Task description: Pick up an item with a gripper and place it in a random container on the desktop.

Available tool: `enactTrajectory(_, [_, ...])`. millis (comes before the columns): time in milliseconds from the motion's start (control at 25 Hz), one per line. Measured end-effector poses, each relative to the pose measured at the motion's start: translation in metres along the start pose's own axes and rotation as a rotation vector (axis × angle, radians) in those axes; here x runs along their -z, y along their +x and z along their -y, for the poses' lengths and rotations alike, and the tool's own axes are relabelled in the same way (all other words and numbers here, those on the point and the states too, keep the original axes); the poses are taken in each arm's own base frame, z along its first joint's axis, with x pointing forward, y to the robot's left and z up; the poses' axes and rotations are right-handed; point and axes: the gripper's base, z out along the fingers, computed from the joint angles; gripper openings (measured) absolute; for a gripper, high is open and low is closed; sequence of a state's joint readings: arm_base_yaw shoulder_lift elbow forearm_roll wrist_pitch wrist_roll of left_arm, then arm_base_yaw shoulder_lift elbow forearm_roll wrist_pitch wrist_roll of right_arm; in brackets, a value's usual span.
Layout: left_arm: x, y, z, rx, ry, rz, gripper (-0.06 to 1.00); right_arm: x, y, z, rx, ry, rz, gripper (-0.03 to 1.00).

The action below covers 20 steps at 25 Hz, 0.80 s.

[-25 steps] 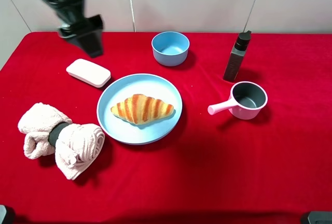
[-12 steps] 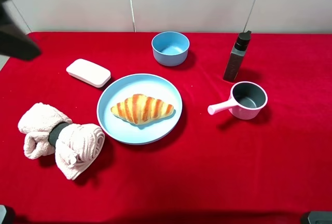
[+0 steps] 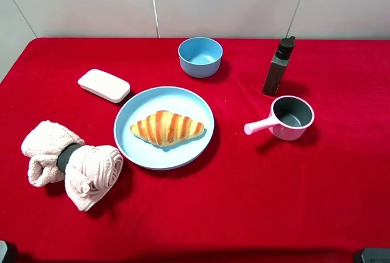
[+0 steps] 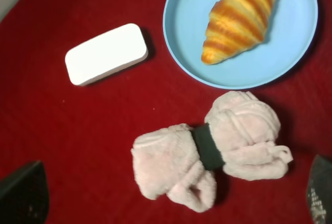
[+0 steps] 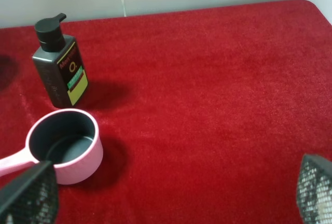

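The golden-brown croissant (image 3: 166, 128) lies in the middle of the large light-blue plate (image 3: 137, 144) on the red desktop (image 3: 244, 202). Both also show in the left wrist view, the croissant (image 4: 241, 19) on the plate (image 4: 187, 37). No gripper shows in the exterior high view. My left gripper (image 4: 171, 198) is open and empty, high above the pink towel, well clear of the plate. My right gripper (image 5: 171, 195) is open and empty above bare cloth near the pink saucepan.
A white soap-like block (image 3: 103, 85) lies left of the plate, and a rolled pink towel (image 3: 70, 162) at front left. A small blue bowl (image 3: 200, 56) stands behind the plate. A dark pump bottle (image 3: 277, 68) and a pink saucepan (image 3: 291, 118) stand at right.
My left arm has pulled away from above the soap block to the left and left the exterior high view. The croissant and plate have not moved.
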State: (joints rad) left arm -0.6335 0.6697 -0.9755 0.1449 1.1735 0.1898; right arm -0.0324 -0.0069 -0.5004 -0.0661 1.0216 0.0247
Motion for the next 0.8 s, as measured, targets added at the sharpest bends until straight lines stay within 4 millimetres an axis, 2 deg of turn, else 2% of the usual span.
enactTrajectory(160, [0.005, 0.025, 0.003, 0.150, -0.034, 0.014, 0.99, 0.000, 0.000, 0.000, 0.000, 0.000, 0.000, 0.69])
enactTrajectory(400, [0.002, 0.060, 0.003, 0.348, -0.163, -0.024, 0.99, 0.000, 0.000, 0.000, 0.000, 0.000, 0.000, 0.69])
enactTrajectory(800, [0.005, 0.104, 0.019, 0.561, -0.373, -0.013, 0.99, 0.000, 0.000, 0.000, 0.000, 0.000, 0.000, 0.69])
